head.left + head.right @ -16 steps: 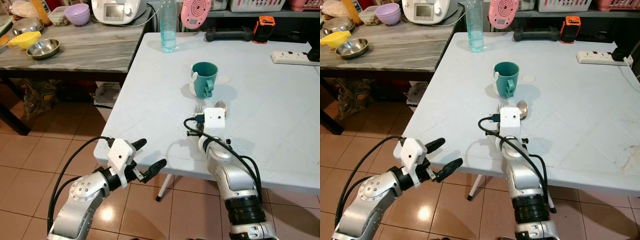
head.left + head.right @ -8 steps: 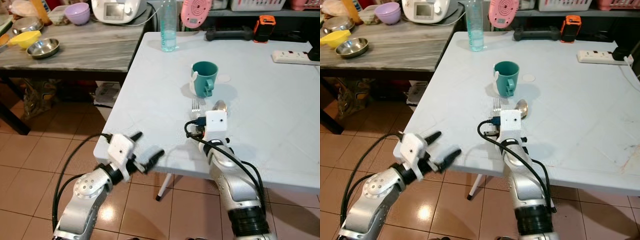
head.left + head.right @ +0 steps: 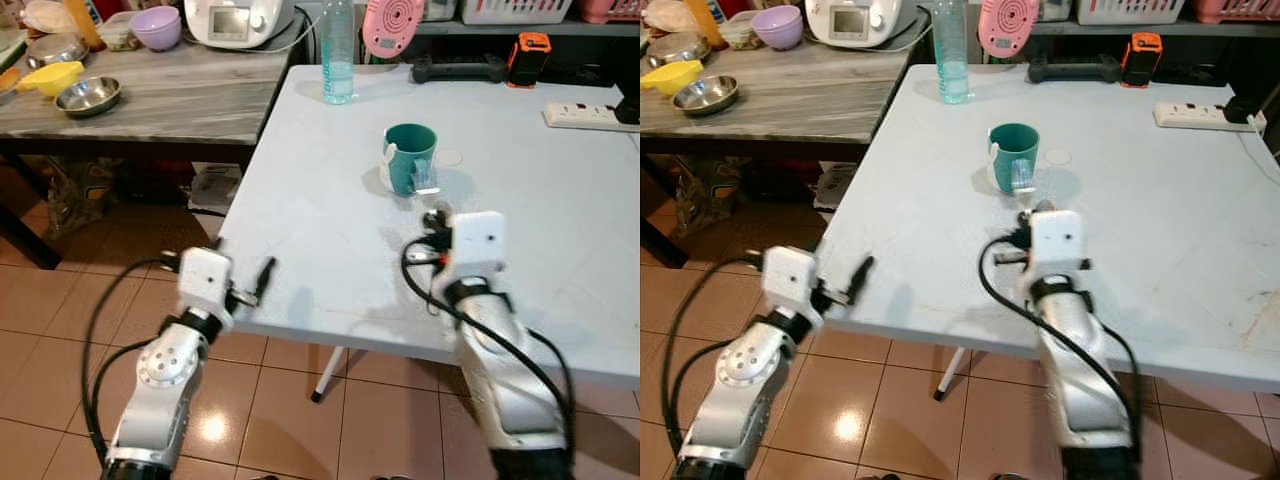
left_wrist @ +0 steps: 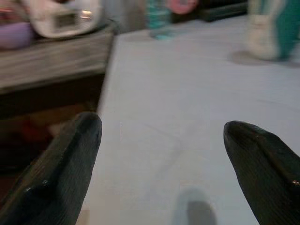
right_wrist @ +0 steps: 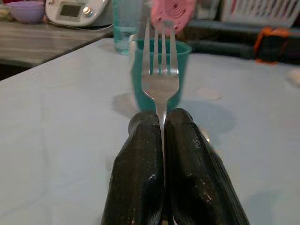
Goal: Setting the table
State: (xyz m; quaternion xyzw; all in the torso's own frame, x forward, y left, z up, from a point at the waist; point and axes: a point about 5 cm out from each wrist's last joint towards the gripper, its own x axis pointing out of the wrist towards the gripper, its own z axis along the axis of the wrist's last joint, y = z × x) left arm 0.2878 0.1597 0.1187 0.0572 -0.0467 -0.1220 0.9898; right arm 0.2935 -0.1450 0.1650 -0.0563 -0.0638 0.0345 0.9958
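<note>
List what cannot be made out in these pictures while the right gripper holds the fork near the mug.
- Fork handle: hidden between the right gripper fingers in the right wrist view.
- Fork in the head views: blurred against the mug, its tines too small to tell.
- Spoon: whether it lies on the table cannot be told; the right arm covers that spot.
- Left gripper: finger bases cut off by the picture's lower edge in the left wrist view.

One fork [image 5: 160,79], one teal mug [image 3: 410,158], one water bottle [image 3: 337,52], two tables [image 3: 330,200] [image 3: 170,100].
</note>
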